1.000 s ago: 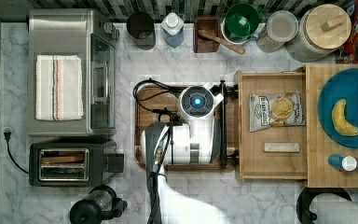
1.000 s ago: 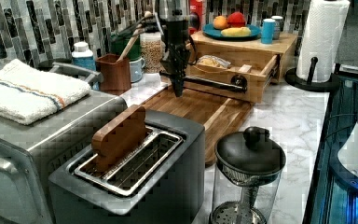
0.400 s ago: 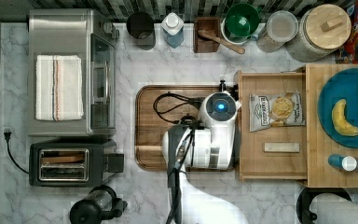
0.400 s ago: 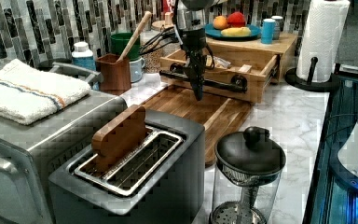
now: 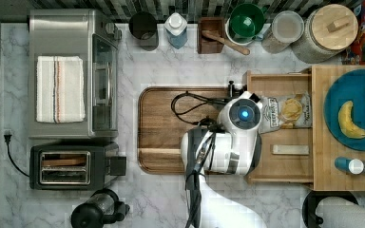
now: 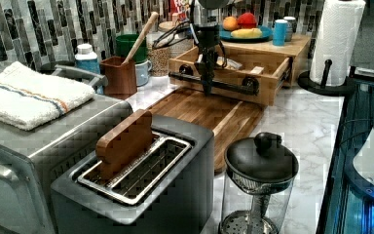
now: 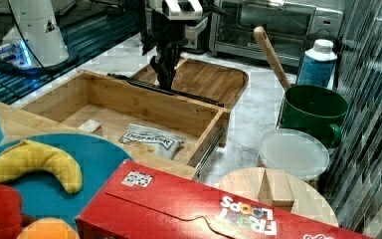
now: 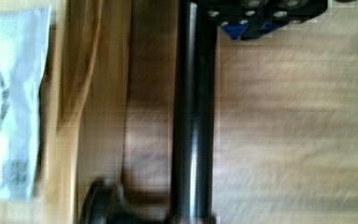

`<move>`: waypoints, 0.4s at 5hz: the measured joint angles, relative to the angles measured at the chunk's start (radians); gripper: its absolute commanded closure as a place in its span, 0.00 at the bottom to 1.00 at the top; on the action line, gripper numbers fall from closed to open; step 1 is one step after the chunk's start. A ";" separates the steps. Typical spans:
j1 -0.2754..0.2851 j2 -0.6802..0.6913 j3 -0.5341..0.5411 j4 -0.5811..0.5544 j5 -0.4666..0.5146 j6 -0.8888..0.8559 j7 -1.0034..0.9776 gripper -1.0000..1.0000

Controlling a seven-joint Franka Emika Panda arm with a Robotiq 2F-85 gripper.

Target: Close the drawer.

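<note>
The drawer (image 5: 285, 164) is a light-wood box pulled out from under the butcher-block top, toward the top view's left. It holds a chip bag (image 5: 285, 111) and a small white block (image 5: 290, 149). Its black bar handle (image 6: 231, 87) runs along the front edge. My gripper (image 6: 207, 87) points straight down, shut, with its tips against the outer side of the handle (image 7: 189, 95) near the middle. The wrist view has the handle (image 8: 193, 116) close up, with the drawer front and the bag (image 8: 9, 107) beyond it. My arm hides most of the handle in the top view.
A brown rounded board (image 5: 166, 128) lies in front of the drawer. A toaster (image 5: 71, 166), a toaster oven (image 5: 66, 71) and a French press (image 5: 97, 213) stand beyond it. Jars and cups line the back wall. A paper-towel stand (image 5: 342, 213) is beside the butcher-block top (image 5: 323, 175).
My arm has moved across the brown board to the top view's right, up to the drawer's handle. The drawer has been pushed in slightly.
</note>
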 measured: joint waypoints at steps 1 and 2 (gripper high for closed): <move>-0.025 -0.001 -0.005 0.002 0.001 0.076 -0.060 1.00; -0.045 -0.001 -0.015 0.004 0.000 0.075 -0.194 1.00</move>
